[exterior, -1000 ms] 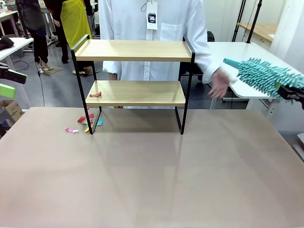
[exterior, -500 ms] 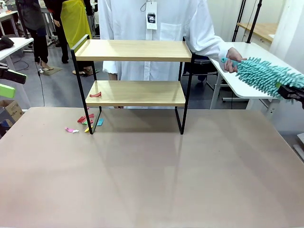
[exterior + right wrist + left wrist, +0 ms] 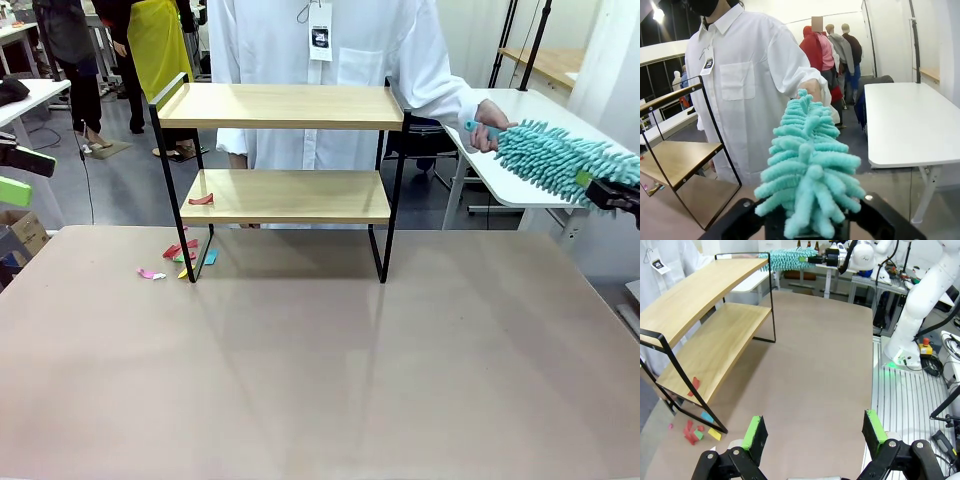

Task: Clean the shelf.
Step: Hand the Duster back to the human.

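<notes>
The shelf (image 3: 285, 106) stands at the table's far middle, two wooden boards in a black frame; it also runs along the left of the left wrist view (image 3: 715, 347). A red scrap (image 3: 201, 199) lies on its lower board. My right gripper (image 3: 612, 192) hangs at the far right, beyond the table's edge, opening to let go of a teal fluffy duster (image 3: 550, 158). The duster (image 3: 810, 170) points at the person, whose hand (image 3: 492, 122) grips its far tip. My left gripper (image 3: 815, 432) is open and holds nothing, off the table's left side (image 3: 15, 178).
Coloured paper scraps (image 3: 182, 257) lie on the table by the shelf's left foot, and a pink scrap (image 3: 150, 273) lies a little nearer. The person in a white coat (image 3: 320, 60) stands behind the shelf. A white side table (image 3: 520, 150) stands at the right.
The person's hand came up from beside the white table and closed on the duster's far tip. Both arms have barely moved.
</notes>
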You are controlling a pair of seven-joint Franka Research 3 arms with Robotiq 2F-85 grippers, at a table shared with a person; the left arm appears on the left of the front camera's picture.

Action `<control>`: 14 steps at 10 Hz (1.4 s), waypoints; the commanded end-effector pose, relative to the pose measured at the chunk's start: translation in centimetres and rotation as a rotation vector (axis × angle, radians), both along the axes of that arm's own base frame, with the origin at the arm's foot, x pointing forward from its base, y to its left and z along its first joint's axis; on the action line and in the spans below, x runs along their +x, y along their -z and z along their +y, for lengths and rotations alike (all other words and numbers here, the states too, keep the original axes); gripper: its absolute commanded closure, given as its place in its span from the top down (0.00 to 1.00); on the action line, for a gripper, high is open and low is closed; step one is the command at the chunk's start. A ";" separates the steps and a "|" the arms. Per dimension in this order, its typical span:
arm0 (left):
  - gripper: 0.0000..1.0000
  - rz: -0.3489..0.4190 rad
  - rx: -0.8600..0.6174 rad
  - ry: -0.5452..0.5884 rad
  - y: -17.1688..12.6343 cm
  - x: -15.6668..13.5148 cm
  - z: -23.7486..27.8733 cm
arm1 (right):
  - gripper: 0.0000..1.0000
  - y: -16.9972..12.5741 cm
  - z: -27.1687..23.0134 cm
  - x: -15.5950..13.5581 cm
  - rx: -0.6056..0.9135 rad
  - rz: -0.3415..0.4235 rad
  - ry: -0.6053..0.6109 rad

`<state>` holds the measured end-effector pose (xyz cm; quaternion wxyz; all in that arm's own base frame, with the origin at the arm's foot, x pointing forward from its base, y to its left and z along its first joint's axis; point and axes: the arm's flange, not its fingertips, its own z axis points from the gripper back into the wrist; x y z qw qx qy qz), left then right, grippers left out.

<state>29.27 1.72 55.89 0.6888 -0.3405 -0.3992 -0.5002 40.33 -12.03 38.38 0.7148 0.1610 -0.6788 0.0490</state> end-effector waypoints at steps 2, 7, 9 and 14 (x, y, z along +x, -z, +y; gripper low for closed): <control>1.00 -0.024 -0.023 0.011 -0.2 0.3 -0.2 | 0.87 -2.3 -0.4 -1.0 0.048 0.021 -0.010; 1.00 -0.024 -0.023 0.011 -0.2 0.3 -0.2 | 1.00 -14.0 -4.3 -3.9 0.295 -0.198 0.029; 1.00 -0.024 -0.023 0.011 -0.2 0.3 -0.2 | 1.00 -17.6 -8.4 -5.0 0.477 -0.277 0.067; 1.00 -0.024 -0.023 0.011 -0.2 0.3 -0.2 | 1.00 -18.8 -12.2 -6.6 0.560 -0.303 0.108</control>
